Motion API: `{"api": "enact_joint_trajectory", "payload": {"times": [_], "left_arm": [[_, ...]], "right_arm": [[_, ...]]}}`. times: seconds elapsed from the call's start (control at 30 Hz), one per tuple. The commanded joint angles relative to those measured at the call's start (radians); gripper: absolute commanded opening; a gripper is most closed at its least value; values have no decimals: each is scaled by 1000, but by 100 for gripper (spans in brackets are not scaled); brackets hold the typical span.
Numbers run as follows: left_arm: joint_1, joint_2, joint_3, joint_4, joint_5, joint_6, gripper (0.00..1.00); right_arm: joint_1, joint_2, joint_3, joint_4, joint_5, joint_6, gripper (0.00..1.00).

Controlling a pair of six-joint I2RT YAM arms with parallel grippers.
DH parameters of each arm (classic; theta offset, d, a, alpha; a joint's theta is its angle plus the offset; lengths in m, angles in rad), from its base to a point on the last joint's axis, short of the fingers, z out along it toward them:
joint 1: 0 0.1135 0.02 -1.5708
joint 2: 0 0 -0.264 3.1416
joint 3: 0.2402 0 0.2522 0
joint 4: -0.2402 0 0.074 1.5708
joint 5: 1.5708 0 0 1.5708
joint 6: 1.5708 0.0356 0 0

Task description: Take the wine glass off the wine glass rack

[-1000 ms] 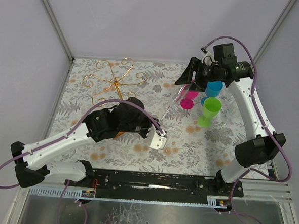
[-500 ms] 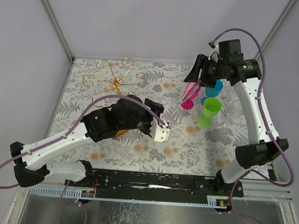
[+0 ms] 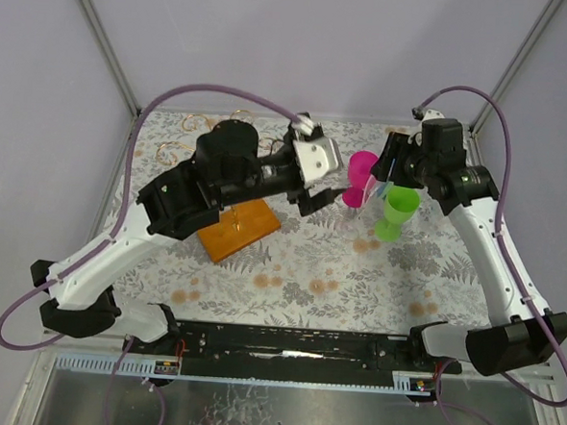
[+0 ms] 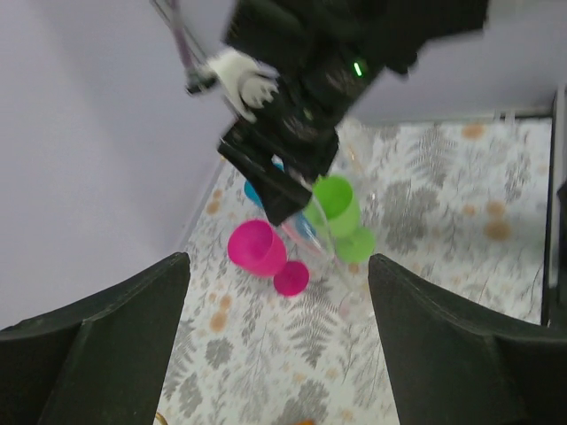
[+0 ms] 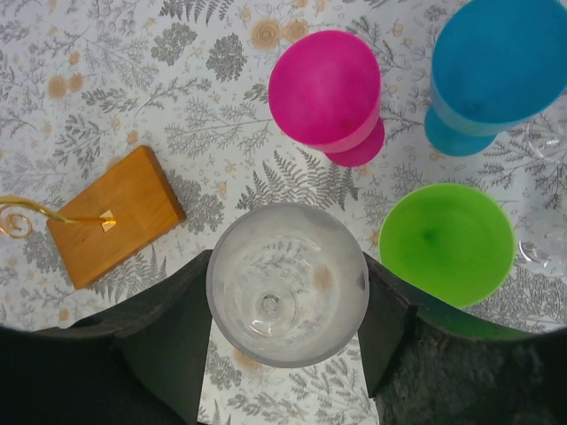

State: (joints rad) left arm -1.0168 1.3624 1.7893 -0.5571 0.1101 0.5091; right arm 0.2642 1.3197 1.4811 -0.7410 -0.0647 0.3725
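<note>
So we've got the clear wine glass [image 5: 288,292] off the wine glass rack [image 5: 115,217] and squeezed between the fingers of the right gripper [image 5: 288,266]. It hangs over the table's far right side, just beside the pink cup [image 5: 325,88] and green cup [image 5: 447,243]. Rack's wooden base sits well apart to the left, and the left gripper [image 4: 279,261] hovers near the cups, spread wide with nothing in it.

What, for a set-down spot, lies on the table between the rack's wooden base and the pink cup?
Nothing: the right wrist view shows bare floral cloth between wooden base and pink cup.
</note>
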Motion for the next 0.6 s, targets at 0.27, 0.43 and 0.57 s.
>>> {"api": "enact_joint_trajectory", "payload": {"times": [0.27,0.43,0.57], "left_arm": [[365,189,383,-134,364,-620,80],[417,178,353,-151,410,-654,79],[420,161,327,-154,421,-649,79]], "right_arm": [[39,-138,-361,591,12,-137,36],[55,-175,-461,709,3,-236,36],[73,-194,-524,803,-12,-307,35]]}}
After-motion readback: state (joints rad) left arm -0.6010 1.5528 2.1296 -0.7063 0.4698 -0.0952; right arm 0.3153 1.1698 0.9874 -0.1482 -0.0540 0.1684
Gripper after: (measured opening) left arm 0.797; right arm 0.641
